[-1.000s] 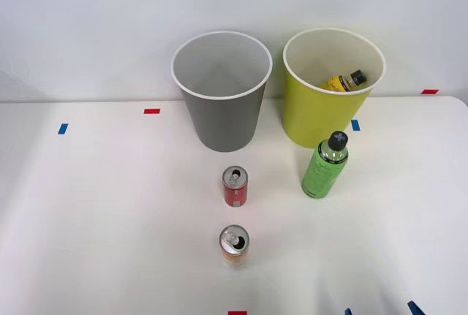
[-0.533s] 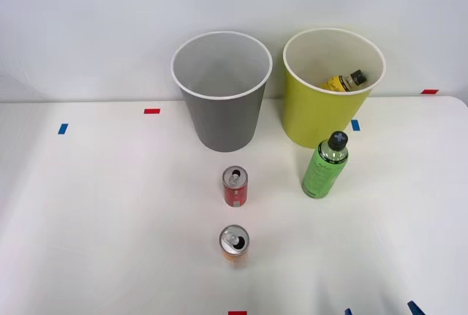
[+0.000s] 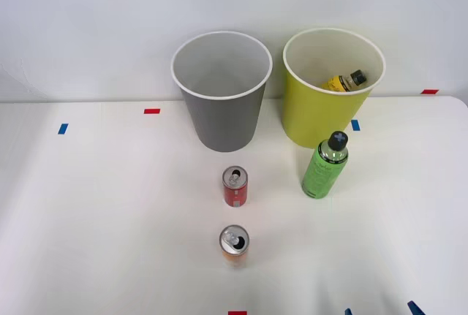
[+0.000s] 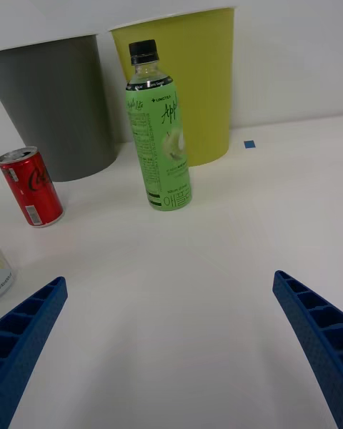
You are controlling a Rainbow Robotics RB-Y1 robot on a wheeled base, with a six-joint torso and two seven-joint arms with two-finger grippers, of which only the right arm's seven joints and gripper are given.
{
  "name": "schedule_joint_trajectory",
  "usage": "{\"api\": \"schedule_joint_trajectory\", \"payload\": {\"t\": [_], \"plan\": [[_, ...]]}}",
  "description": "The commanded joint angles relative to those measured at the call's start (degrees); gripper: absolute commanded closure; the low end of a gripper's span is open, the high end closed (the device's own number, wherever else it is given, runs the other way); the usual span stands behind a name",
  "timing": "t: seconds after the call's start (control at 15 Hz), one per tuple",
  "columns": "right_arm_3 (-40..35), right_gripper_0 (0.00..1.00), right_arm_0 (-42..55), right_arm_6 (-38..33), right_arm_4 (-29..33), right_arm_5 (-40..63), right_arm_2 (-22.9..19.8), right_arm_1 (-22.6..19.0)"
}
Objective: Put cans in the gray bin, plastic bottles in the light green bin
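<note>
Fingers (image 4: 28, 329) of the right gripper (image 4: 171, 350) spread wide above the table (image 3: 110, 220), facing the upright green bottle (image 4: 158, 132). Yellow bottle (image 3: 345, 81) lies inside the light green bin (image 3: 311, 121); 2 cans, red (image 3: 235, 186) and orange (image 3: 234, 245), stand before the gray bin (image 3: 223, 121).

We see the yellow-labelled bottle (image 3: 345, 81) only in part: its cap and upper body show over the light green bin (image 3: 314, 121), whose wall hides the rest. In the wrist view the orange can (image 4: 3, 272) is cut by the picture's edge, so we log only a pale sliver. Both blue fingers (image 4: 314, 329) run off the lower corners. The gray bin (image 4: 64, 107) is cropped at one side there. In the front view two small blue tips (image 3: 414, 308) sit at the lower edge; they belong to the right gripper's fingers.
</note>
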Motion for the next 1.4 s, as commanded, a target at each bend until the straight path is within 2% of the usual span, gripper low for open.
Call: {"api": "schedule_joint_trajectory", "payload": {"t": [0.07,0.8,0.93,1.13,1.4], "plan": [[0.0,0.00,0.0,0.0,0.0,0.0,0.0,0.0],[0.0,0.00,0.0,0.0,0.0,0.0,0.0,0.0],[2.7,0.00,-1.5,-0.3,-0.4,1.0,-0.4,0.6],[3.1,0.00,-4.0,0.4,-5.3,0.4,0.4,1.1],[3.1,0.00,-9.6,1.1,-6.9,0.3,-0.1,3.3]]}}
